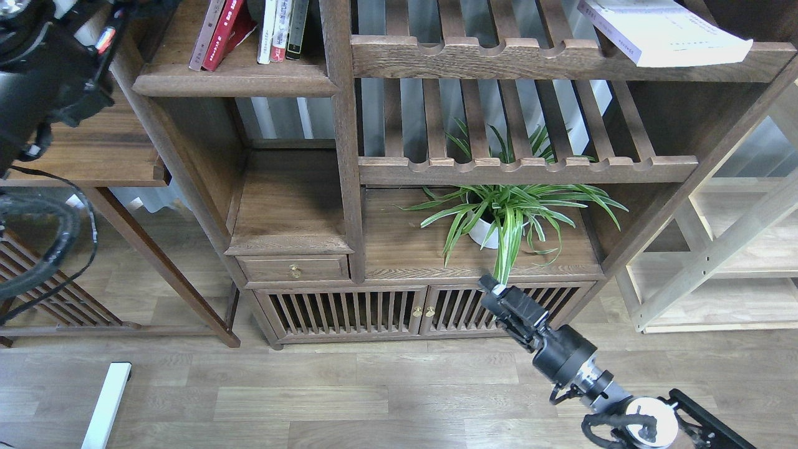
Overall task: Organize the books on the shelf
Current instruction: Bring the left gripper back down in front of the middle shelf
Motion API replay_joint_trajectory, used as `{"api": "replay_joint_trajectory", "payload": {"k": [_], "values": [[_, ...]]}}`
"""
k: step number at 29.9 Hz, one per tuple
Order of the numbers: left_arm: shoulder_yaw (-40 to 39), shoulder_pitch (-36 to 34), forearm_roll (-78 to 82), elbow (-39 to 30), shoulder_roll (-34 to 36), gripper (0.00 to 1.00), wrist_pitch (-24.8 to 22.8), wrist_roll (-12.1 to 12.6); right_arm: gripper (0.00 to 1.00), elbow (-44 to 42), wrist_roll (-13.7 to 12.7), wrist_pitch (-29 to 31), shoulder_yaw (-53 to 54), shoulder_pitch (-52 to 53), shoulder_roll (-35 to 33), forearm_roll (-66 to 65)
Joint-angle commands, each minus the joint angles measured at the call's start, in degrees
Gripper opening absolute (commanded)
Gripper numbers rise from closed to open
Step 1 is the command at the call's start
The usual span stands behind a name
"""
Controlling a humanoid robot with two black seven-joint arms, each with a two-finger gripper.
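Observation:
The dark brown shelf [237, 80] with a thick moulded lip is at the top left. On it a red book [229, 25] and a pale-edged book [209, 31] lean to the right, next to thin white, red and black spines [283, 28]. A thick white-lavender book [661, 31] lies on the upper slatted rack at the top right. My left arm [37, 68] fills the top left corner, and its gripper is past the frame's edge. My right gripper [495, 293] hangs low in front of the cabinet doors, dark, and its fingers cannot be told apart.
A potted spider plant [505, 215] stands on the lower board, just above my right gripper. A small drawer [294, 268] and slatted cabinet doors [386, 310] are below. A brown side table [93, 156] is at the left and a pale wooden frame [717, 249] at the right.

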Motion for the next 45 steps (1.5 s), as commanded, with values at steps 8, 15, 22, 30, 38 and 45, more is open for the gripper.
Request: {"api": "replay_joint_trajectory", "payload": {"k": [8, 15, 22, 30, 38, 45], "values": [[-1.45, 4.37, -9.18, -6.10, 5.09, 0.83, -1.61, -2.49, 0.84, -0.06, 0.00, 0.00, 6.07, -0.69, 0.96, 1.45], [-2.24, 6.22, -18.23, -7.95, 7.55, 0.88, -8.38, -5.83, 0.84, 0.03, 0.00, 0.00, 13.19, 0.36, 1.66, 2.60], [-5.31, 7.10, -25.62, -7.69, 10.71, 0.97, -17.86, -10.40, 0.84, 0.38, 0.00, 0.00, 16.63, 1.33, 2.54, 2.60], [-8.30, 15.26, -32.48, -8.13, 16.43, 0.98, -46.06, -14.88, 0.84, 1.61, 0.00, 0.00, 17.24, 2.12, 2.63, 2.68], [-9.01, 21.07, -38.97, -8.39, 13.20, 0.99, -47.29, -14.71, 0.83, 2.93, 0.09, 0.00, 20.31, 5.28, 5.18, 5.76], [-8.57, 25.99, -41.18, -8.91, 1.34, 0.98, -47.29, -14.62, 0.83, 3.10, 0.09, 0.00, 21.90, 8.27, 5.00, 7.87]]}}
